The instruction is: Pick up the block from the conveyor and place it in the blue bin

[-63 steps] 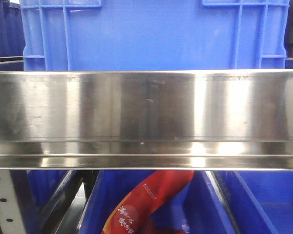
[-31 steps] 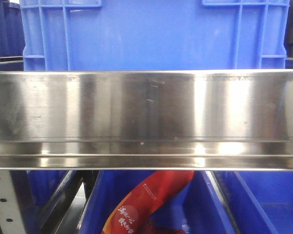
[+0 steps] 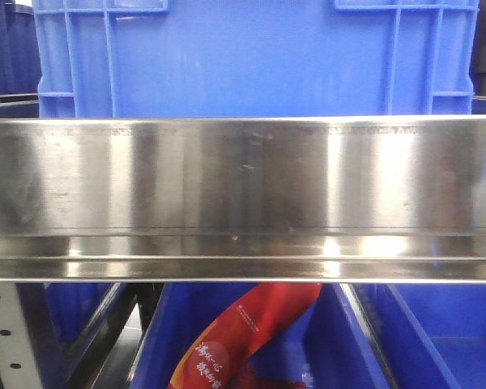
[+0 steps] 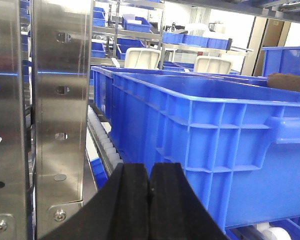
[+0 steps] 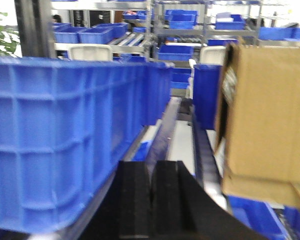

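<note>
Searching these views turns up no block, and the conveyor's belt surface cannot be seen either; a blue bin (image 4: 210, 150) and a cardboard box stand close. Both arms hang idle: the left tool (image 4: 149, 195) has its pads pressed together on nothing, and the right tool (image 5: 151, 200) looks likewise closed and empty. Waiting with pads parted would likely suit the grab better. Only the front view shows the steel rail (image 3: 243, 194); the right wrist view shows a cardboard box (image 5: 262, 115).
</note>
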`<action>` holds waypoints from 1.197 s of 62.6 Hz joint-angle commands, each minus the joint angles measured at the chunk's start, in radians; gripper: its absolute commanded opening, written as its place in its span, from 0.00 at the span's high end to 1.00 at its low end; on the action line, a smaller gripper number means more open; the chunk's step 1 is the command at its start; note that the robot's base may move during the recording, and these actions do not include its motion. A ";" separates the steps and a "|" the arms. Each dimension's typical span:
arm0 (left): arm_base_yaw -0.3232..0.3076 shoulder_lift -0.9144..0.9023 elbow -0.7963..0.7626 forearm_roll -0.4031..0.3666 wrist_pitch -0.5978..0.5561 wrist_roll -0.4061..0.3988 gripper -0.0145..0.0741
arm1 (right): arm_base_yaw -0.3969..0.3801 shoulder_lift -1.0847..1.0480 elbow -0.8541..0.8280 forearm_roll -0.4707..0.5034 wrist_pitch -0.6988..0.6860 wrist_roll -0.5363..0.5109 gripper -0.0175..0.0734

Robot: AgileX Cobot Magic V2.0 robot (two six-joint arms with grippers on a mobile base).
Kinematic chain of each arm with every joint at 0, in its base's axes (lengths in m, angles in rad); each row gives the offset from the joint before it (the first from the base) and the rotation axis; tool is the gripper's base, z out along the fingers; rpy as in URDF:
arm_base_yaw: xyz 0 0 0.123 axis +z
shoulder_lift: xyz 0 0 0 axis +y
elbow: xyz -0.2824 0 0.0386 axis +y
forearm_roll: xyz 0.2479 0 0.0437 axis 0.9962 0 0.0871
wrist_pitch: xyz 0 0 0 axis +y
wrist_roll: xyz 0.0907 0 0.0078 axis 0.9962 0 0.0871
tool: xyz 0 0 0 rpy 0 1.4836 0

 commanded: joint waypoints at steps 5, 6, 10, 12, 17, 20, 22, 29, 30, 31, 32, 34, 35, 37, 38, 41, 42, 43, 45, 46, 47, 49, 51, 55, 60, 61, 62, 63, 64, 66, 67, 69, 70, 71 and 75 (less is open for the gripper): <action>0.001 -0.006 0.001 -0.007 -0.015 -0.005 0.96 | -0.052 -0.082 0.088 -0.070 -0.017 0.065 0.99; 0.001 -0.006 0.001 -0.007 -0.015 -0.005 0.96 | -0.055 -0.090 0.097 -0.070 -0.017 0.065 0.99; 0.001 -0.006 0.001 -0.007 -0.015 -0.005 0.96 | -0.064 -0.129 0.135 -0.070 -0.018 0.065 0.99; 0.001 -0.006 0.001 -0.007 -0.015 -0.005 0.96 | -0.066 -0.148 0.151 -0.070 -0.020 0.065 0.99; 0.001 -0.006 0.001 -0.007 -0.015 -0.005 0.96 | -0.066 -0.206 0.193 -0.073 -0.020 0.065 0.99; 0.001 -0.006 0.001 -0.007 -0.015 -0.005 0.96 | -0.068 -0.207 0.206 -0.084 -0.020 0.065 0.99; 0.001 -0.006 0.001 -0.007 -0.015 -0.005 0.96 | -0.069 -0.207 0.206 -0.086 -0.036 0.065 0.99; 0.001 -0.006 0.001 -0.007 -0.015 -0.005 0.96 | -0.080 -0.207 0.206 -0.086 -0.026 0.065 0.99; 0.001 -0.006 0.001 -0.007 -0.015 -0.005 0.96 | -0.080 -0.207 0.206 -0.086 -0.026 0.065 0.99; 0.001 -0.006 0.001 -0.007 -0.015 -0.005 0.96 | -0.085 -0.207 0.206 -0.086 -0.028 0.065 0.99; 0.001 -0.006 0.001 -0.007 -0.015 -0.005 0.96 | -0.085 -0.207 0.206 -0.086 -0.031 0.065 0.99; 0.001 -0.006 0.001 -0.007 -0.015 -0.005 0.96 | -0.092 -0.207 0.206 -0.086 -0.039 0.065 0.99; 0.001 -0.006 0.001 -0.007 -0.015 -0.005 0.96 | -0.094 -0.207 0.206 -0.086 -0.043 0.065 0.99; 0.001 -0.006 0.001 -0.007 -0.015 -0.005 0.96 | -0.096 -0.207 0.206 -0.086 -0.046 0.060 0.99; 0.001 -0.006 0.001 -0.007 -0.015 -0.005 0.96 | -0.096 -0.207 0.206 -0.086 -0.048 0.054 0.99; 0.001 -0.006 0.001 -0.007 -0.015 -0.005 0.96 | -0.100 -0.207 0.206 -0.086 -0.050 0.022 0.99; 0.001 -0.006 0.001 -0.007 -0.015 -0.005 0.96 | -0.100 -0.207 0.206 -0.086 -0.050 0.012 0.99; 0.001 -0.006 0.001 -0.007 -0.015 -0.005 0.96 | -0.100 -0.207 0.206 -0.086 -0.050 0.003 0.99; 0.001 -0.006 0.001 -0.007 -0.015 -0.005 0.96 | -0.100 -0.207 0.206 -0.086 -0.050 -0.001 0.99; 0.001 -0.006 0.001 -0.007 -0.015 -0.005 0.96 | -0.100 -0.207 0.206 -0.086 -0.050 -0.001 0.99; 0.001 -0.006 0.001 -0.007 -0.015 -0.005 0.96 | -0.100 -0.207 0.206 -0.086 -0.050 -0.001 0.99; 0.001 -0.006 0.001 -0.007 -0.015 -0.005 0.96 | -0.100 -0.207 0.206 -0.084 -0.050 0.000 0.99; 0.001 -0.006 0.001 -0.007 -0.015 -0.005 0.96 | -0.100 -0.207 0.206 -0.084 -0.050 0.000 0.99; 0.001 -0.006 0.001 -0.007 -0.015 -0.005 0.96 | -0.100 -0.207 0.206 -0.084 -0.048 0.000 0.99; 0.001 -0.006 0.001 -0.007 -0.015 -0.005 0.96 | -0.100 -0.207 0.206 -0.084 -0.050 0.000 0.99; 0.001 -0.006 0.001 -0.007 -0.015 -0.005 0.96 | -0.100 -0.207 0.206 -0.084 -0.050 0.000 0.99; 0.001 -0.006 0.001 -0.007 -0.015 -0.005 0.96 | -0.100 -0.207 0.206 -0.084 -0.050 0.000 0.99; 0.001 -0.006 0.001 -0.007 -0.015 -0.005 0.96 | -0.100 -0.207 0.206 -0.084 -0.050 0.000 0.99; 0.001 -0.006 0.001 -0.007 -0.015 -0.005 0.96 | -0.100 -0.207 0.206 -0.084 -0.050 0.000 0.99; 0.001 -0.006 0.001 -0.007 -0.015 -0.005 0.96 | -0.100 -0.207 0.206 -0.084 -0.050 0.000 0.99; 0.001 -0.006 0.001 -0.007 -0.015 -0.005 0.96 | -0.100 -0.207 0.206 -0.084 -0.050 0.000 0.99; 0.001 -0.006 0.001 -0.007 -0.015 -0.005 0.96 | -0.100 -0.207 0.206 -0.084 -0.050 0.000 0.99; 0.001 -0.006 0.001 -0.007 -0.015 -0.005 0.96 | -0.100 -0.207 0.206 -0.084 -0.050 0.000 0.99; 0.001 -0.006 0.001 -0.007 -0.015 -0.005 0.96 | -0.100 -0.207 0.206 -0.084 -0.050 0.000 0.99; 0.001 -0.006 0.001 -0.007 -0.015 -0.005 0.96 | -0.100 -0.207 0.206 -0.084 -0.050 0.000 0.99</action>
